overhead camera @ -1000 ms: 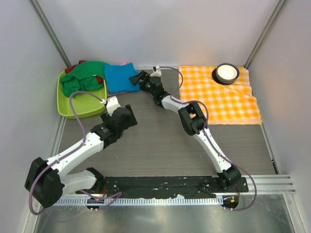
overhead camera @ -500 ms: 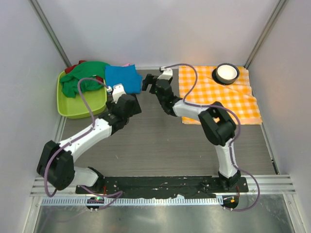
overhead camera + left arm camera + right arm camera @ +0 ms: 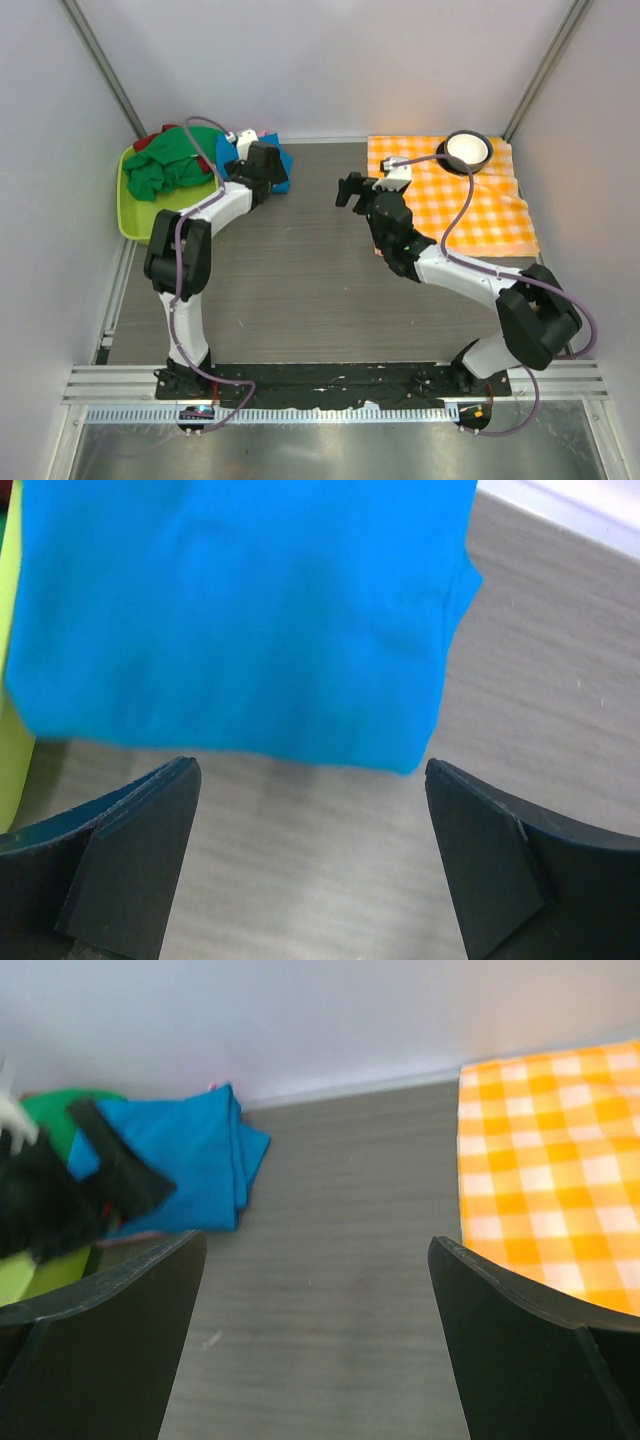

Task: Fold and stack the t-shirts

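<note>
White walls close in a grey wood-grain desk [image 3: 300,270], seen from above with both arms reaching toward its far side. At the far left corner sits a lime-green tub [image 3: 135,225], and in it the green t-shirt [image 3: 165,165] lies crumpled, with a bit of the red t-shirt [image 3: 150,137] showing behind it. Just beside the tub, on the desk, lies the bright blue t-shirt [image 3: 240,610], folded into a flat rectangle. A thin strip of the pink t-shirt [image 3: 145,1232] peeks out under it.

The left tool [image 3: 310,810] hangs over the near edge of the blue t-shirt. Its jaws are spread wide and grasp nothing, with bare desk showing between them.

The right tool [image 3: 350,190] is well apart from the shirts, near the left edge of the orange-and-white checked cloth [image 3: 450,200]. It too is released and empty. A black bowl with a white inside [image 3: 467,150] stands on the cloth's far edge.
</note>
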Motion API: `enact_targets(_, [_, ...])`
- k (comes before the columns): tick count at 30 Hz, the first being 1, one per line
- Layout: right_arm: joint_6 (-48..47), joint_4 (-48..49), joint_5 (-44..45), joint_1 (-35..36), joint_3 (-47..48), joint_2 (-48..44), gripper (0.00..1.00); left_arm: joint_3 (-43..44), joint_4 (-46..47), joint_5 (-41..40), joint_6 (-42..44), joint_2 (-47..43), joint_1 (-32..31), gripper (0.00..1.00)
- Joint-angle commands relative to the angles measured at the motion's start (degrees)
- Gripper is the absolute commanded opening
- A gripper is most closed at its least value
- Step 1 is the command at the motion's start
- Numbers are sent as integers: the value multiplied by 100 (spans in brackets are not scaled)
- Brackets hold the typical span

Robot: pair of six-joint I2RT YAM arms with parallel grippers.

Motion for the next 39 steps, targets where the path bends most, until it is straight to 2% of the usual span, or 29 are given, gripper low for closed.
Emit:
enact_targets(1, [241,79,-263,331,-594,-544,99,1429,-150,-75,478,751,120,100])
enact_targets(7, [584,-17,-624,463,-745,-422,100,3563,-712,-145,793,1895,269,100])
enact_targets(11, [619,-35,-597,498,-815,-273,100,4391,-1223,-162,689,2721,374,100])
enact_targets(14, [601,-17,-702,507,-850,-228,100,4570,-1425,-119,514,2924,515,100])
enact_targets(25, [689,-34,-967,507,-815,-52,100,4402,-1653,-66,302,2995,919,100])
enact_targets(32, [777,-202,-958,525,-727,-26,100,5176,-2760,259,65,3689,1034,100])
enact_targets(39, [935,-333,-888,525,-771,-289,100,5369,-3192,768,-216,3944,1051,100])
